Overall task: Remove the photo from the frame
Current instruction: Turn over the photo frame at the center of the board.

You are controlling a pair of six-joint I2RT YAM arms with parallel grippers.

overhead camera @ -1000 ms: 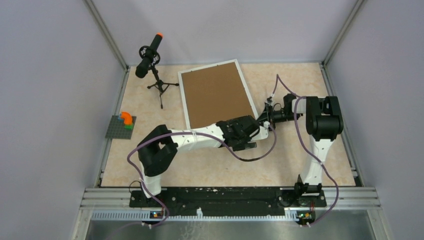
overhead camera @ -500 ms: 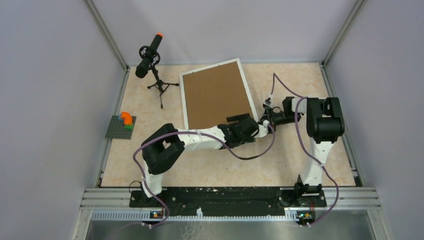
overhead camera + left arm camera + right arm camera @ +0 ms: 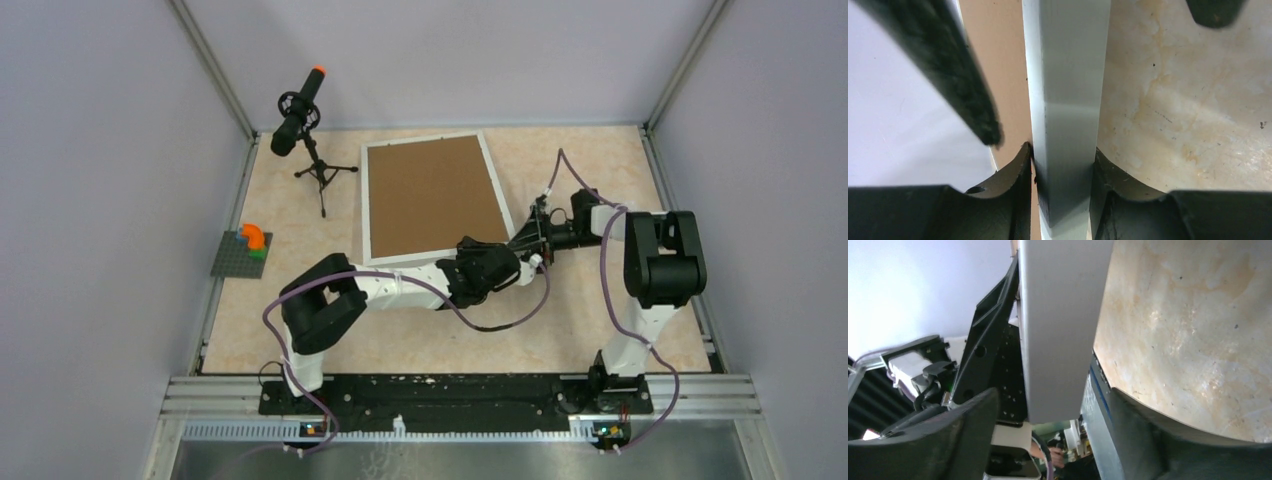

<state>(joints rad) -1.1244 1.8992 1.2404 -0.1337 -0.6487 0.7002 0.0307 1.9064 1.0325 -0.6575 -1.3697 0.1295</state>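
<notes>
1. Top external view: the frame (image 3: 432,198) is held back-up at a tilt, its near edge off the tabletop (image 3: 560,320), brown board showing.
2. The left hand (image 3: 522,266) squeezes the frame's near right corner.
3. The right hand (image 3: 533,236) sits around the same corner; I cannot tell if it grips.

table (image 3: 600,160): beige marbled | on it: frame (image 3: 432,198), microphone tripod (image 3: 322,172)

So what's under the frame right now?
Marbled tabletop shows around the frame, which is held at a tilt, back up, its brown backing board on top. The photo isn't visible; whatever's beneath is covered.
</notes>
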